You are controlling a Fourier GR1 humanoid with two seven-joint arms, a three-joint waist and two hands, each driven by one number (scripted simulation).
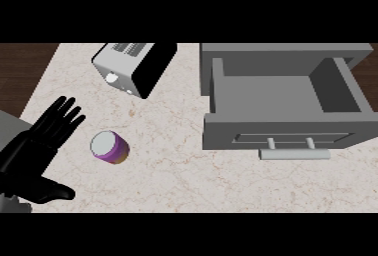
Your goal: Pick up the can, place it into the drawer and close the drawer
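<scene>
A purple can [110, 147] with a pale top stands on the marbled counter [170, 170], left of centre. My left hand [33, 150] is just to the can's left, fingers straight and spread, thumb pointing right below the can, not touching it. The grey drawer [280, 92] is pulled open at the right, its inside bare, with a pale bar handle [293, 154] on its front. My right hand does not show.
A silver and black toaster [133, 66] stands at the back, left of the drawer. Dark wood [22, 70] runs beyond the counter's left edge. Open counter lies between the can and the drawer's front.
</scene>
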